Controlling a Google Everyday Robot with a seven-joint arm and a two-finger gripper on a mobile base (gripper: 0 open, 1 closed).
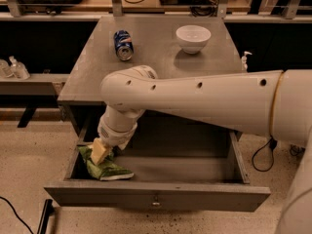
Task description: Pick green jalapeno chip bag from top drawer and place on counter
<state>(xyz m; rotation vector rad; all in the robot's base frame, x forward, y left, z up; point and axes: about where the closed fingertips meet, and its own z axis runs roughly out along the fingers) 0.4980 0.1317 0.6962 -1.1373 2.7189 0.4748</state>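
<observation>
**benchrat:** So what was in that shot? Big stuff first.

**drawer_dave:** Biggest thing by far was the white arm (204, 99). It came in from the right edge and stretched across the middle, covering the front part of the grey desk (161, 67). On the left side it bent downward and dropped into the drawer (195, 167), which was pulled wide open below the desk's front edge.

**benchrat:** And the end effector?

**drawer_dave:** The end effector (99, 151) was down at the drawer's left end, with its yellowish tip right on the green chip bag (111, 170). It was touching the bag for sure. It was partly open, but whether it was actually pinching the bag, I honestly couldn't tell, because the wrist above it hid too much.

**benchrat:** Where exactly was the bag then?

**drawer_dave:** Inside the drawer, front-left corner, lying crumpled on the drawer floor. One end sat close to the front panel and the other was tucked under the end effector near the left wall.

**benchrat:** Anything on top of the desk?

**drawer_dave:** A white bowl (193, 37) stood upright toward the back right. A blue soda can (123, 45) lay on its side toward the back left, well apart from the bowl. The tiniest thing was a knob (156, 203) in the middle of the drawer's front panel.
</observation>
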